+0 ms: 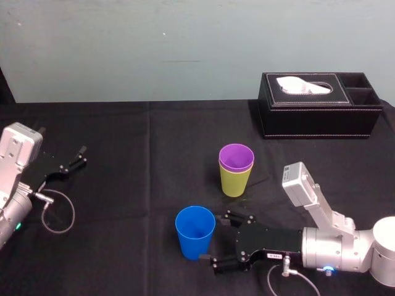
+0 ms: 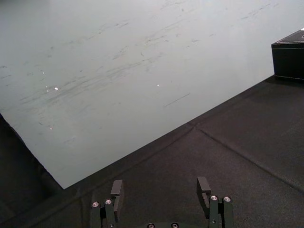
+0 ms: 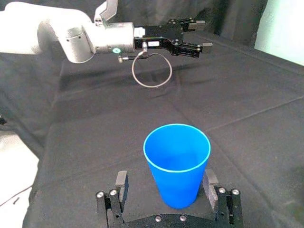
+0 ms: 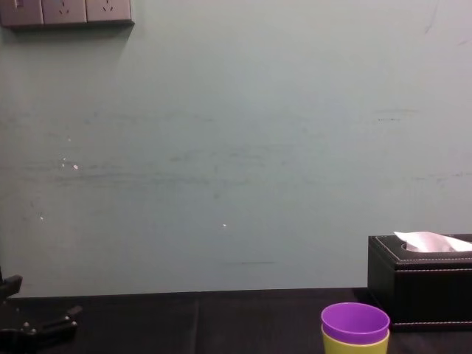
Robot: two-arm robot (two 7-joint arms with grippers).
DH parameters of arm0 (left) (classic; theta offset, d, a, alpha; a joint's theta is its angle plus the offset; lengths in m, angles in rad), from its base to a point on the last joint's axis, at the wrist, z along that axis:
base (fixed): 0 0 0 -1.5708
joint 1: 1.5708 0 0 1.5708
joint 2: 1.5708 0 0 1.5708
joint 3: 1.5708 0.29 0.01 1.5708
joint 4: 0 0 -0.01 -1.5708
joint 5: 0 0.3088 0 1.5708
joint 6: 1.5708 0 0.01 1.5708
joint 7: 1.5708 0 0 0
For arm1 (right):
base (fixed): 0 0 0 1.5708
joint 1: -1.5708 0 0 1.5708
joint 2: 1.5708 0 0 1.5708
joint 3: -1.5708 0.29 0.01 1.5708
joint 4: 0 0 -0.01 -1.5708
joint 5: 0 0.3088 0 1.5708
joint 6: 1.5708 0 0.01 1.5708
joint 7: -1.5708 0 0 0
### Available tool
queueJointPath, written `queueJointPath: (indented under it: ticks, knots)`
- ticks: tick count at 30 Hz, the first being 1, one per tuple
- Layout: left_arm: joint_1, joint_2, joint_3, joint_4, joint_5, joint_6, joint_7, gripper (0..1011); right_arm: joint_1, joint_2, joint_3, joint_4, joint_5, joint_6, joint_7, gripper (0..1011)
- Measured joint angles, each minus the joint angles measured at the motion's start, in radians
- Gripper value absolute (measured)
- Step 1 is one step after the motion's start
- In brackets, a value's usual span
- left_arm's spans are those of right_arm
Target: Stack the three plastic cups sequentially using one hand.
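One illegible label (image 1: 273, 254) on right hand (image 1: 216, 240)

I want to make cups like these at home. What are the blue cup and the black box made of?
The blue cup looks like smooth plastic: even colour, thin rim, soft sheen. The black box seems leather or fake leather, judging by the pale stitching along its edges; which, I cannot tell.
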Motion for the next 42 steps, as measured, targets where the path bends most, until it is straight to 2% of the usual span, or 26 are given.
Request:
queueJointPath:
  ticks: [24, 35, 37, 40, 42]
  knots:
    - [0.000, 0.000, 0.000, 0.000, 0.000, 0.000, 0.000, 1012, 0.083, -0.077, -0.046, 0.081, -0.029, 0.020, -0.020, 1003]
    - [0.000, 0.000, 0.000, 0.000, 0.000, 0.000, 0.000, 1011, 0.087, -0.083, -0.048, 0.085, -0.024, 0.022, -0.019, 1003]
    - [0.000, 0.000, 0.000, 0.000, 0.000, 0.000, 0.000, 1011, 0.087, -0.082, -0.048, 0.085, -0.024, 0.022, -0.019, 983]
    - [0.000, 0.000, 0.000, 0.000, 0.000, 0.000, 0.000, 1011, 0.087, -0.082, -0.047, 0.084, -0.025, 0.022, -0.019, 889]
    - [0.000, 0.000, 0.000, 0.000, 0.000, 0.000, 0.000, 1011, 0.087, -0.082, -0.047, 0.084, -0.025, 0.022, -0.019, 862]
